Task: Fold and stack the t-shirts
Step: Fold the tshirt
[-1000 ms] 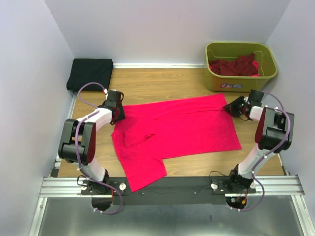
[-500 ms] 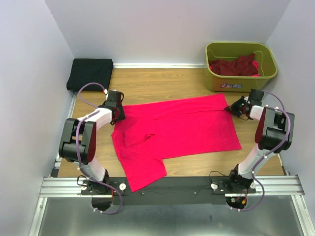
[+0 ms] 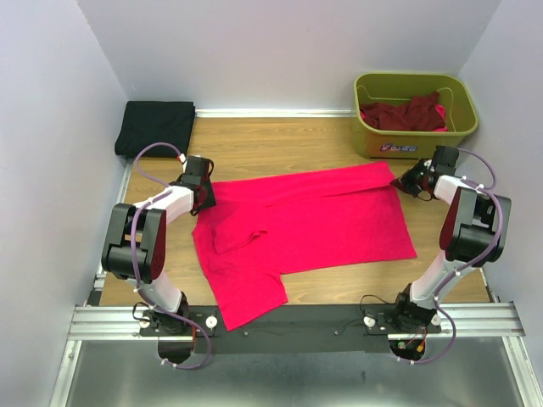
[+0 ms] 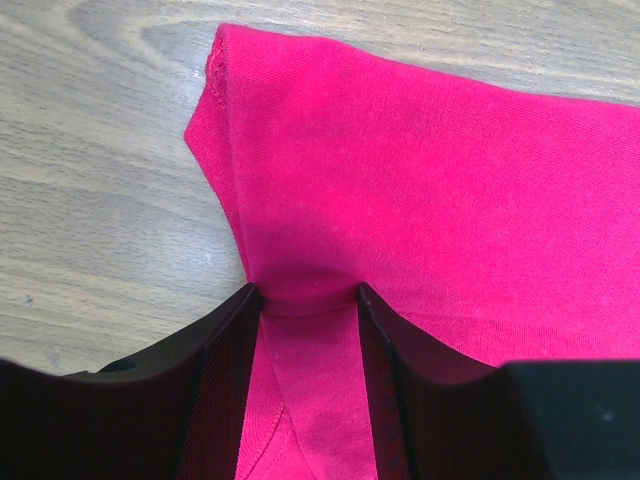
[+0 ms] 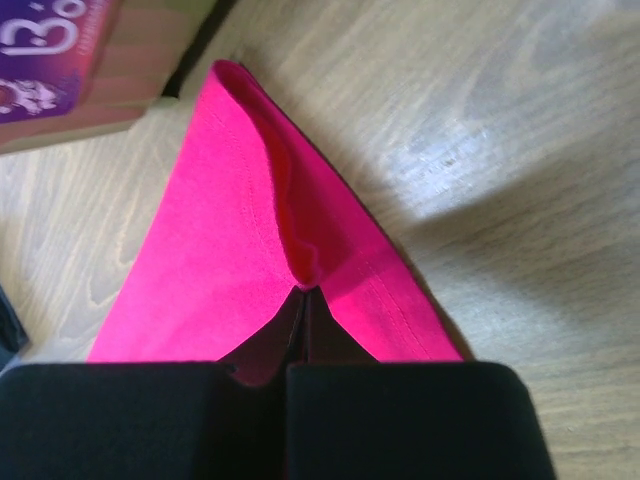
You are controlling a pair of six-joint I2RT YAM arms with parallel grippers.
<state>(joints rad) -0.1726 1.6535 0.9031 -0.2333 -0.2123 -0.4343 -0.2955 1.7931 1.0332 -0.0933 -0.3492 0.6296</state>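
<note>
A bright pink-red t-shirt (image 3: 314,220) lies spread flat across the middle of the wooden table. My left gripper (image 3: 204,196) is at the shirt's far left corner. In the left wrist view its fingers (image 4: 225,370) stand apart, open, with a fold of the pink cloth (image 4: 430,180) lying between them. My right gripper (image 3: 406,184) is at the far right corner. In the right wrist view it (image 5: 305,290) is shut on the hemmed corner of the shirt (image 5: 230,250), which puckers up at the tips. A black t-shirt (image 3: 155,125) lies folded at the far left.
An olive-green tub (image 3: 416,142) stands at the far right, just beyond my right gripper, with dark maroon shirts (image 3: 407,112) heaped inside. Its labelled wall (image 5: 50,50) shows close in the right wrist view. Walls close in the left, back and right sides.
My right gripper has closed on the shirt's far right corner and lifted slightly. The left arm and the shirt have stayed put.
</note>
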